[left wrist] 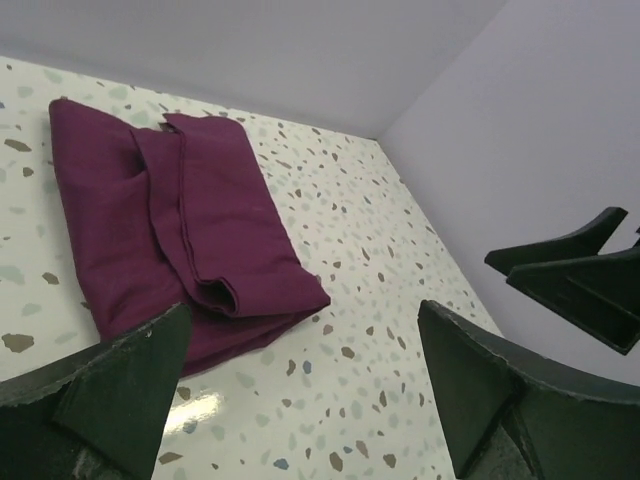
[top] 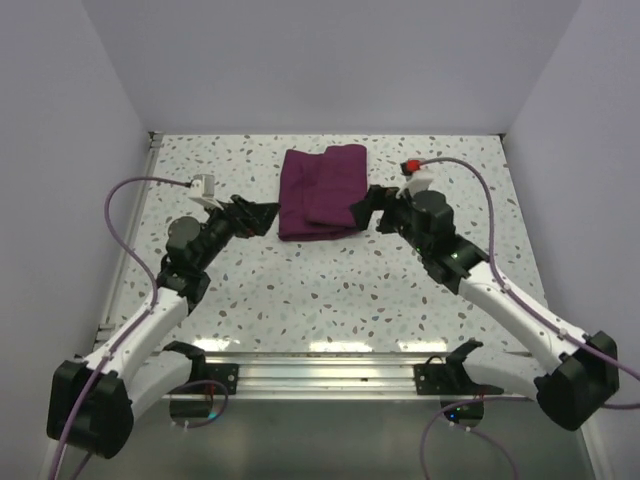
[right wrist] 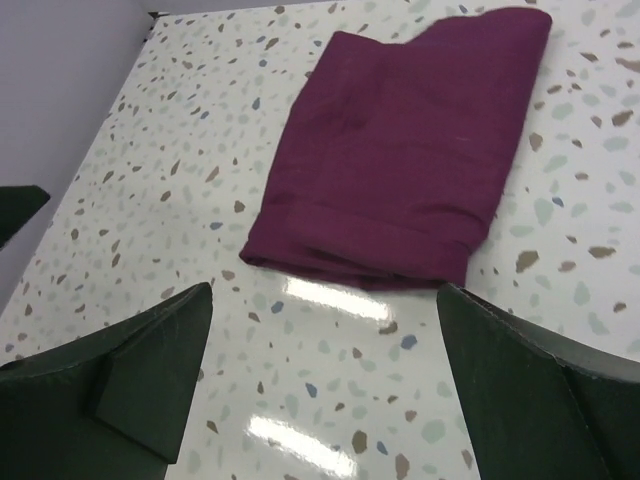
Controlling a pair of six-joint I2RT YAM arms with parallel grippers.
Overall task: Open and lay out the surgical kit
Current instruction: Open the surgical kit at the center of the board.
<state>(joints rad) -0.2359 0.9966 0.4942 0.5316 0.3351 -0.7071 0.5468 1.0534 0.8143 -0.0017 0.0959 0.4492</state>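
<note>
The surgical kit (top: 322, 192) is a folded dark magenta cloth bundle lying flat on the speckled table (top: 300, 290), toward the back middle. Its contents are hidden inside the folds. My left gripper (top: 262, 215) hovers open just left of the bundle's near-left corner, touching nothing. My right gripper (top: 368, 208) is open at the bundle's near-right edge, also empty. The left wrist view has the cloth (left wrist: 170, 230) ahead and left of the wide-apart jaws (left wrist: 305, 330), with the right gripper's fingers (left wrist: 570, 270) beyond. The right wrist view has the cloth (right wrist: 400, 170) just ahead of the open jaws (right wrist: 325, 300).
White walls close the table in at the left, back and right. A metal rail (top: 320, 365) runs along the near edge between the arm bases. Purple cables (top: 125, 195) loop from each arm. A dark fingertip (right wrist: 20, 205) of the other gripper shows at the right wrist view's left edge.
</note>
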